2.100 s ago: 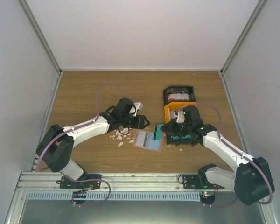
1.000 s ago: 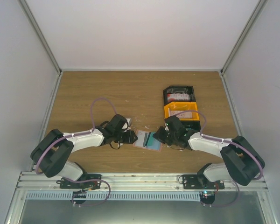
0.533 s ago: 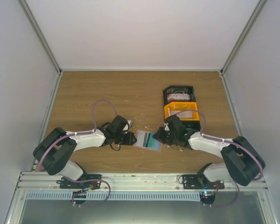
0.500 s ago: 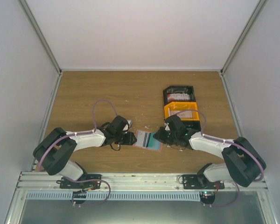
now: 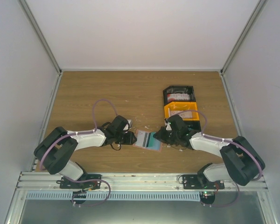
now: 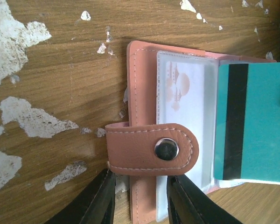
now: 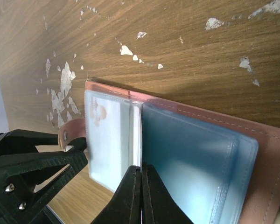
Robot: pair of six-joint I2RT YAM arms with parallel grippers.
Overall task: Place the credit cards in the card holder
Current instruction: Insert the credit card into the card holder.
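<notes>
Left wrist view: the card holder [image 6: 142, 93] lies open and flat on the table [image 6: 60, 70], pink cover down, its snap strap [image 6: 151, 149] folded across the left border. A teal card [image 6: 266, 126], black stripe up, covers its far half, next to a clear sleeve showing a pale printed card.

Your left gripper [image 6: 140, 186] is partly spread. Its fingers straddle the holder's left edge just under the strap, and you cannot confirm a clamp.

From above, the holder's long axis runs left to right between the two grippers, and each arm reaches low and inward to one end. Your right gripper [image 7: 141, 175] has its fingers pressed together, tips at the seam between the sleeves. Whether they pinch the teal card cannot be told.

The card probably needs to travel along that long axis, toward the left gripper. The black bin [image 5: 179, 94] and orange bin [image 5: 184, 111] stand behind the right arm.
</notes>
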